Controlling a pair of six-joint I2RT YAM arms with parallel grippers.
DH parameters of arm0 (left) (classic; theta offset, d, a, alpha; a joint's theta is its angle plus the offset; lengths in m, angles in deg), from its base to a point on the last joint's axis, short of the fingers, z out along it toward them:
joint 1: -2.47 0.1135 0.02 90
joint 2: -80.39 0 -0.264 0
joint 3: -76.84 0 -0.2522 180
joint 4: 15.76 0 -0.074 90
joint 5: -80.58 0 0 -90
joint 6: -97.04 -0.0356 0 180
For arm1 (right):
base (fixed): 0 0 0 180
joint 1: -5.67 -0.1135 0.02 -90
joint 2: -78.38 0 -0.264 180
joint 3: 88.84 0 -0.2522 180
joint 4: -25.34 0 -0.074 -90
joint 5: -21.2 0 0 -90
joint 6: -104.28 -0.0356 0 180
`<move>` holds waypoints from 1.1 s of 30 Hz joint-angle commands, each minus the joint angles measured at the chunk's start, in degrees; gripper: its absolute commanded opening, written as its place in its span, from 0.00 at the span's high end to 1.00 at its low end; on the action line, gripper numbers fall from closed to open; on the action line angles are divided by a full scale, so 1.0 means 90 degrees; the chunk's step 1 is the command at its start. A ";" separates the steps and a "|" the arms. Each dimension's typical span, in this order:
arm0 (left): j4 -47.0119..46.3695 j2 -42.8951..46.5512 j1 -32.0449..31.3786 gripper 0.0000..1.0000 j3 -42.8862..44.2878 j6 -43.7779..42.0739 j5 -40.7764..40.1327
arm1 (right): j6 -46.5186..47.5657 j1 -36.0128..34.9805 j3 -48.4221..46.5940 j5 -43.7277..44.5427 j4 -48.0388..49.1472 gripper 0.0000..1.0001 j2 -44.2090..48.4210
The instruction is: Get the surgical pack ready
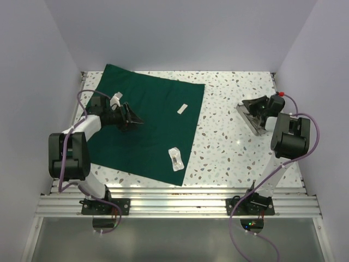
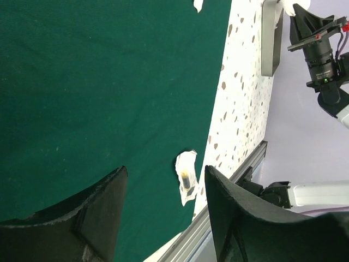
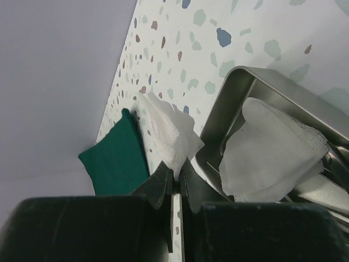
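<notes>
The dark green drape lies spread flat on the left half of the table; it also shows in the left wrist view and, far off, in the right wrist view. My left gripper hovers open and empty over its middle. My right gripper is at the metal tray on the right. Its fingers are shut on a white gauze pad, held just outside the tray's rim. Another gauze pad lies in the tray.
On the drape lie a clear packet holding a small dark item, a small white strip and a white pad by the left wrist. Steel instruments lie under the gauze in the tray. White walls stand close on three sides.
</notes>
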State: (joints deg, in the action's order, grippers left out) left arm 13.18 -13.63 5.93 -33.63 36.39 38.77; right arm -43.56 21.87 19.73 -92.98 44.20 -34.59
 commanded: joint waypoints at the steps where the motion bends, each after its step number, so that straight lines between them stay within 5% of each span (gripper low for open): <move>1: -0.0124 -0.0052 0.0035 0.38 0.0259 -0.0028 0.0164 | -0.0077 0.0045 -0.0155 -0.0047 0.0067 1.00 -0.0085; 26: -0.0114 -0.0110 0.0074 0.37 0.0249 0.0070 0.0174 | 0.1320 0.0211 -0.1073 0.0382 -0.2589 1.00 -0.0212; 33: -0.0153 -0.0032 0.0074 0.37 0.0161 0.0118 0.0183 | 0.1515 0.0221 -0.1170 0.0451 -0.3029 0.91 -0.0212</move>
State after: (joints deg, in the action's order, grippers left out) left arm 13.13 -14.76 6.22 -33.23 36.56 38.83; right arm -31.94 23.54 11.27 -90.54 19.74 -36.27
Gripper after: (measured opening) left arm 0.626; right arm 0.073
